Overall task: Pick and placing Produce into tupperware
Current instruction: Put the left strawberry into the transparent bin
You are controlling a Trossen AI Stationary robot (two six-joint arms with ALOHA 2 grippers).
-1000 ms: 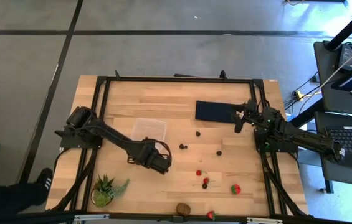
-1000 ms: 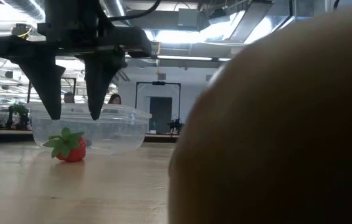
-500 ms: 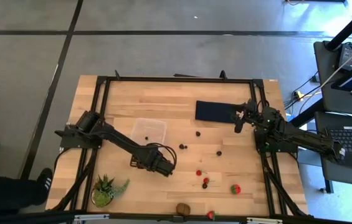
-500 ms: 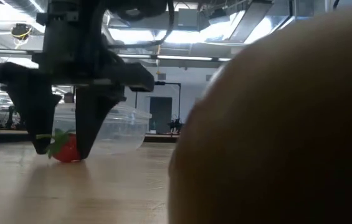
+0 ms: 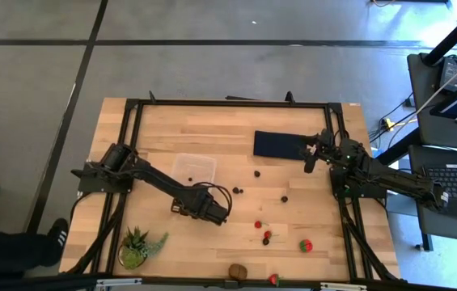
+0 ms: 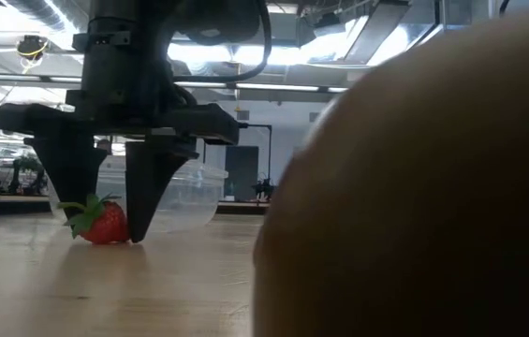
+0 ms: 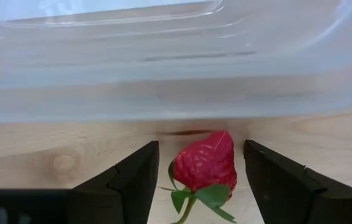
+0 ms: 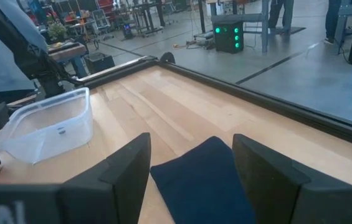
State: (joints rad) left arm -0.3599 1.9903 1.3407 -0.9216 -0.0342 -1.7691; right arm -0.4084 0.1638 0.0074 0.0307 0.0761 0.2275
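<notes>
1. Two dark fingers of our left gripper (image 7: 194, 180) stand apart on either side of a red strawberry (image 7: 205, 163), and we see a gap between the fruit and each finger, so nothing is gripped.
2. We see that strawberry lying on the wooden table (image 5: 212, 133), its green top toward the wrist camera, just beside the near wall of the clear plastic container (image 7: 163, 68).
3. We see in the low view the fingertips (image 6: 142, 220) reaching down to the table beside the strawberry (image 6: 105, 223), with the container (image 6: 184, 201) behind them.
4. We see from above that our left gripper (image 5: 218, 212) sits near the table's middle, the container (image 5: 193, 168) a little farther back.
5. We see our right gripper (image 5: 310, 153) at the end of a dark blue mat (image 5: 278, 145), its fingers (image 8: 126, 174) parted and empty.
6. We count other fruit spread over the table: small dark berries (image 5: 258, 173), more strawberries (image 5: 306, 245) and a brown kiwi (image 5: 237, 271) at the near edge.
7. We note a potted plant (image 5: 137, 247) in the near left corner.
</notes>
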